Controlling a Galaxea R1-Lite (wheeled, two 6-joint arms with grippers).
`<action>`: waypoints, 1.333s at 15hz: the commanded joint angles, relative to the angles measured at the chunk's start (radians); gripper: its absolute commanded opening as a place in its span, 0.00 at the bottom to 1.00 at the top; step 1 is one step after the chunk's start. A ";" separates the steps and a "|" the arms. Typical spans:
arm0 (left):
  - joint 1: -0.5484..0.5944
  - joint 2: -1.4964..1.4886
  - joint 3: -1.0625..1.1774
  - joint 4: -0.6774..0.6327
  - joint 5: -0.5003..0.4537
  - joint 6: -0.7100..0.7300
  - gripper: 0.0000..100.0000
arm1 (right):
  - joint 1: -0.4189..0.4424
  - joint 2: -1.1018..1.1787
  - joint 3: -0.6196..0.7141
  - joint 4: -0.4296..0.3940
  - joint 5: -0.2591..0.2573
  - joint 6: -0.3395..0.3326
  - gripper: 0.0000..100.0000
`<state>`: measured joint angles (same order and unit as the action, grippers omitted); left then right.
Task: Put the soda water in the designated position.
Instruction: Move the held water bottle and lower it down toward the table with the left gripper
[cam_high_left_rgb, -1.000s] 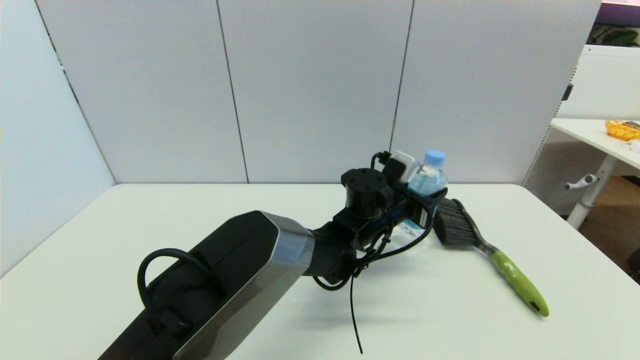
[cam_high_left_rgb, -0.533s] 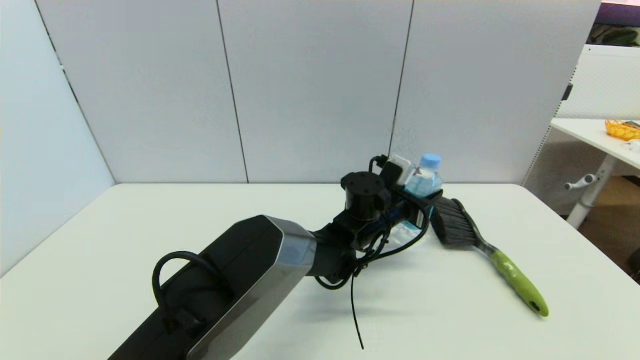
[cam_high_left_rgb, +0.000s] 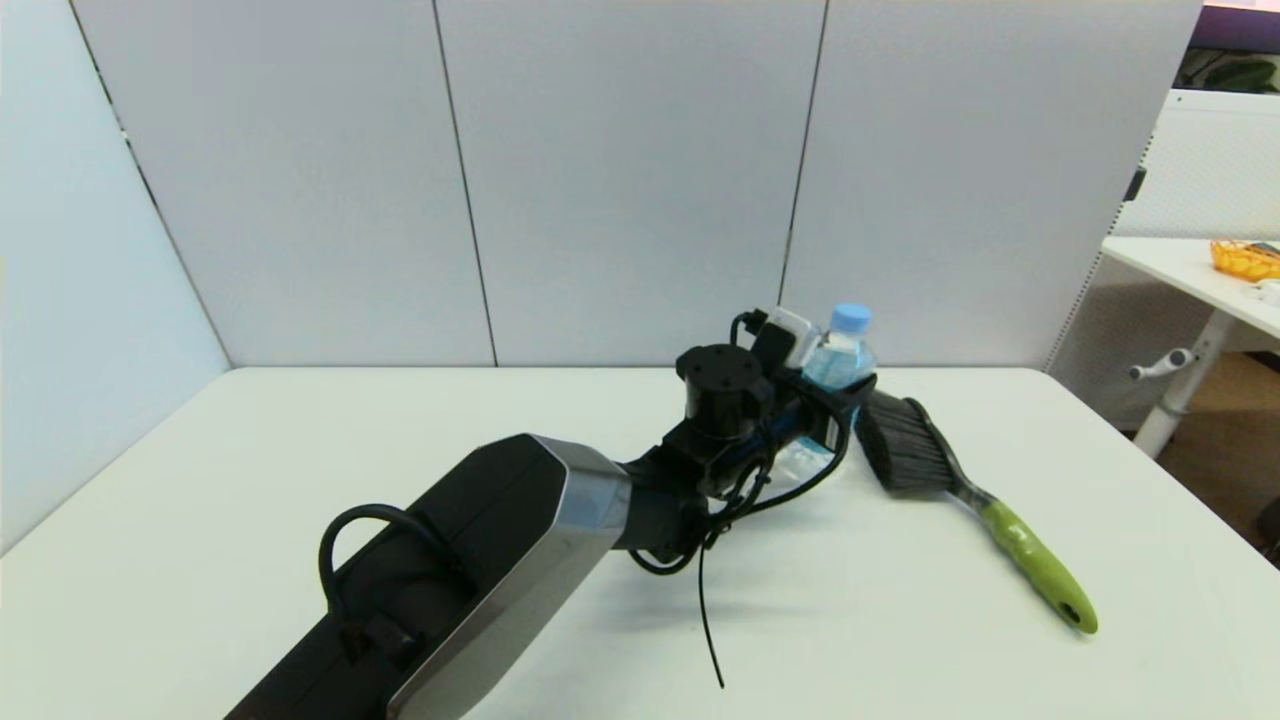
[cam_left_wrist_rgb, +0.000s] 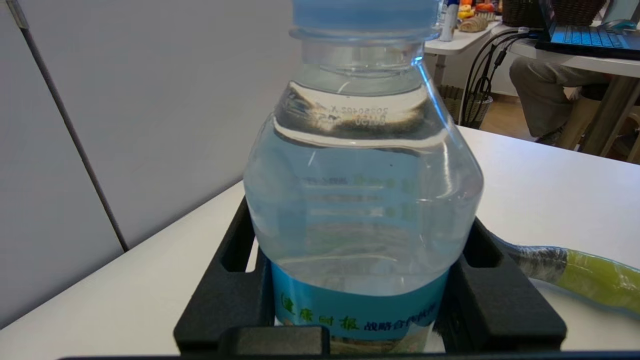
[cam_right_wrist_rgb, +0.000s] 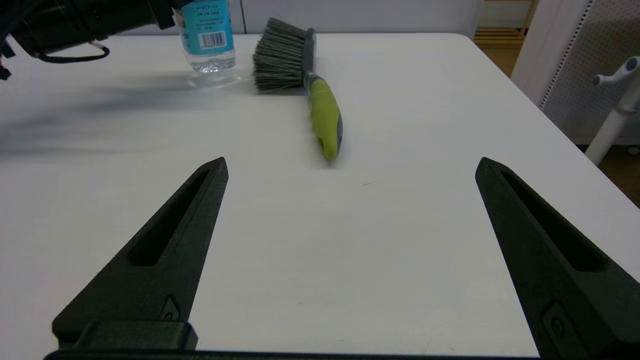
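The soda water (cam_high_left_rgb: 838, 352), a small clear bottle with a light-blue cap and blue label, stands upright right of the table's middle. My left gripper (cam_high_left_rgb: 842, 398) is shut on it at label height. In the left wrist view the bottle (cam_left_wrist_rgb: 362, 200) fills the frame between the black fingers (cam_left_wrist_rgb: 500, 295). The right wrist view shows the bottle's base (cam_right_wrist_rgb: 209, 50) at the tabletop; I cannot tell whether it touches. My right gripper (cam_right_wrist_rgb: 351, 161) hovers open and empty low over the near right of the table, out of the head view.
A brush (cam_high_left_rgb: 958, 478) with black bristles and a green handle lies just right of the bottle, also visible as the brush (cam_right_wrist_rgb: 305, 70) and its handle (cam_left_wrist_rgb: 595, 280). The white table (cam_high_left_rgb: 300, 450) ends at grey partition walls. Another desk (cam_high_left_rgb: 1190, 262) stands far right.
My left gripper has carried the bottle a little to the left, away from the brush's bristles. The brush has not moved.
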<state>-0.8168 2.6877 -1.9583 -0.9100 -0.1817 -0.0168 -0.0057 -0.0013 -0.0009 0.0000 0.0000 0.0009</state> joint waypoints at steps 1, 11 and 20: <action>0.001 0.021 -0.004 -0.023 -0.001 -0.011 0.00 | 0.000 0.001 -0.001 0.000 0.000 -0.001 1.00; 0.008 0.029 -0.004 -0.047 0.001 -0.017 0.00 | 0.000 0.001 0.001 0.000 0.000 0.001 1.00; 0.015 0.034 -0.001 -0.053 0.001 -0.014 1.00 | 0.000 0.001 0.001 0.000 0.000 0.001 1.00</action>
<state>-0.8023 2.7209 -1.9613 -0.9587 -0.1794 -0.0317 -0.0057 -0.0013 -0.0004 0.0009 0.0000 0.0013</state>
